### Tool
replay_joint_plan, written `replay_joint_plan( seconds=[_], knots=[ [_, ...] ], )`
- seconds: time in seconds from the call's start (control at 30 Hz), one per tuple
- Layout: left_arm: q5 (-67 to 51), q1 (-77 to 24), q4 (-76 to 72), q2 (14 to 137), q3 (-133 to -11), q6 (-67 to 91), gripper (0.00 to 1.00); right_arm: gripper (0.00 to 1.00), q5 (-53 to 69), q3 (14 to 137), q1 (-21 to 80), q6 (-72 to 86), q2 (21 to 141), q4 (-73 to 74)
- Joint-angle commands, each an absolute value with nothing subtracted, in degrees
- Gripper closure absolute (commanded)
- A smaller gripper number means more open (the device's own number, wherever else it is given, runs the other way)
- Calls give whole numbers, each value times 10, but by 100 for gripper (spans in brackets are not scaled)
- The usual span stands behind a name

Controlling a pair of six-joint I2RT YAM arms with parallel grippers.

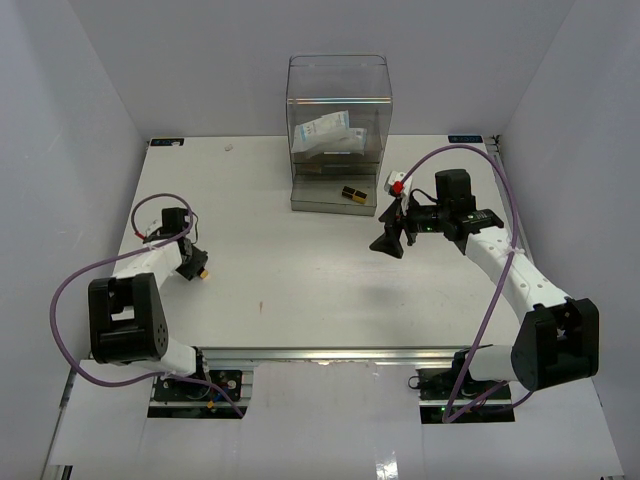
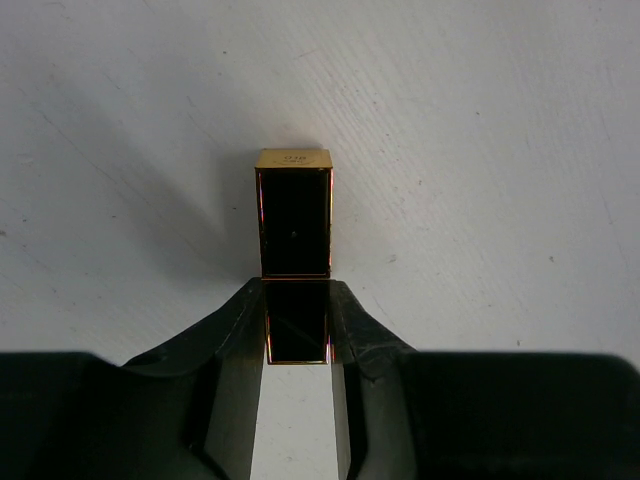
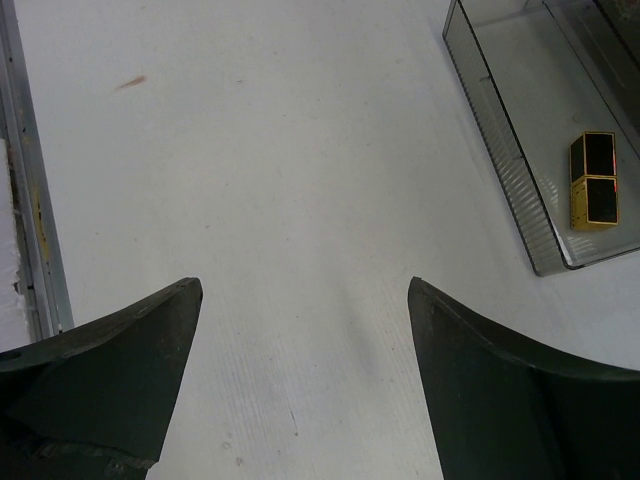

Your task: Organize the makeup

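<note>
Two gold-trimmed black lipsticks are in play right now. My left pincer [image 2: 297, 288] is clamped on the first lipstick [image 2: 295, 215], fingers [image 2: 225, 330] pressing its long sides and its gold end pointing away from me. It sits low at the left side of the worktop [image 1: 300, 270]; whether it touches the surface, I cannot tell. My right pincer [image 3: 302, 290] is spread wide with nothing in it, hovering over bare worktop just in front of the clear acrylic box [image 1: 338, 90]. The second lipstick [image 3: 592, 180] lies flat in the drawer [image 3: 500, 130] that juts forward from the box's base, near its front right corner. White-blue sachets [image 1: 325, 130] lean higher up inside the box.
</note>
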State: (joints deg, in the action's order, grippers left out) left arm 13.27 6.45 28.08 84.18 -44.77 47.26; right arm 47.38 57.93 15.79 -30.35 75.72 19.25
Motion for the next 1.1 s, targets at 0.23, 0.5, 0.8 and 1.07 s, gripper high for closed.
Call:
replay_joint_plan(
  seconds=[0.23, 0.5, 0.8, 1.07],
  knots=[
    [-264, 37, 112, 730, -438, 323, 91, 10, 458, 576, 156, -313, 759, 184],
    [-225, -145, 73, 806, -544, 331, 94, 10, 454, 575, 142, -314, 765, 183],
    [-131, -219, -33, 953, -653, 521, 92, 10, 454, 570, 122, -311, 764, 178],
    [-27, -264, -44, 1059, -773, 608, 78, 10, 452, 569, 108, -312, 758, 176]
  ],
)
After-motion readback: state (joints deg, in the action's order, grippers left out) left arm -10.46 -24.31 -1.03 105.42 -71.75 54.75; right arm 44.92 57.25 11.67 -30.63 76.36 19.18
